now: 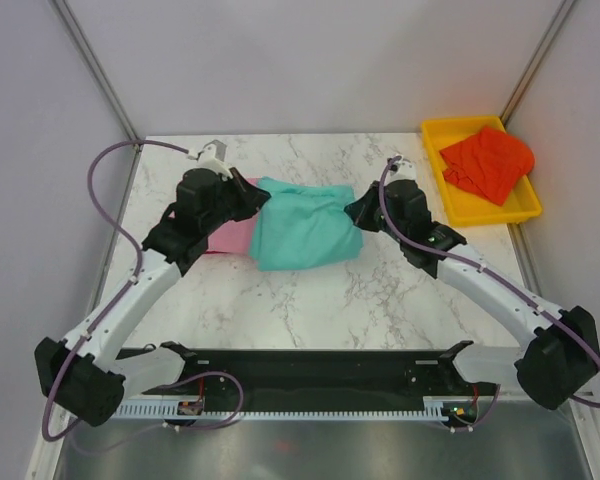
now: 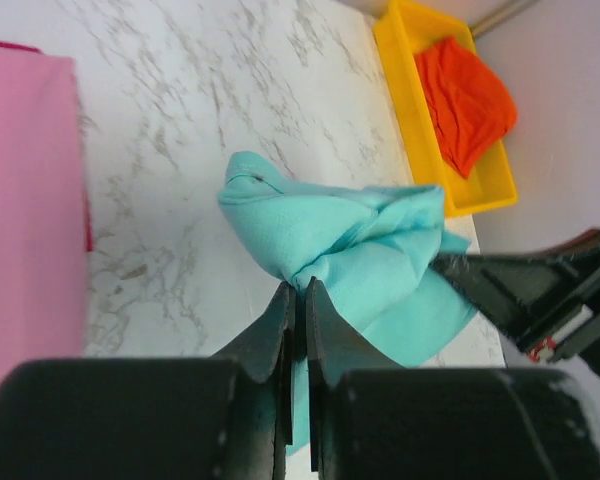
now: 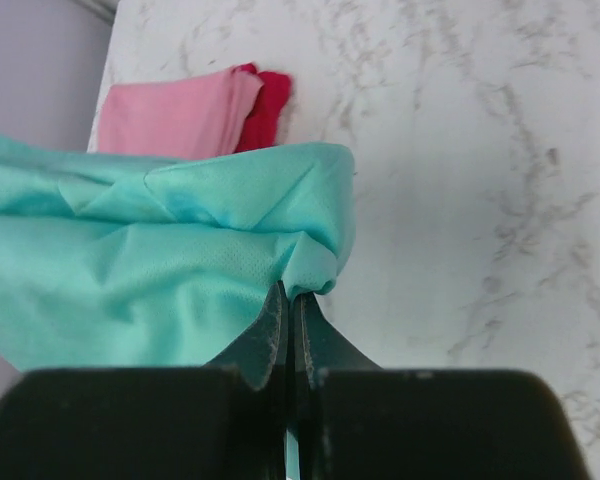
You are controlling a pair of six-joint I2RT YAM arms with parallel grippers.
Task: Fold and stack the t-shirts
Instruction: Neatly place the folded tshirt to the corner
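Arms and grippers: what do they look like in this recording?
Both arms, left arm and right arm, have white links with black joint housings and black bases. A purple cable loops along each. The left gripper and right gripper have black, tapered fingers. No markings are readable.

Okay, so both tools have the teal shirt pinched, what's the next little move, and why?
Probably move both tools together a bit to the left, then lower. The left tool and right tool are each shut on an end of the teal shirt. It only partly overlaps the folded pink shirt, which seems to lie on the crimson shirt, so it looks not yet centred on that stack.
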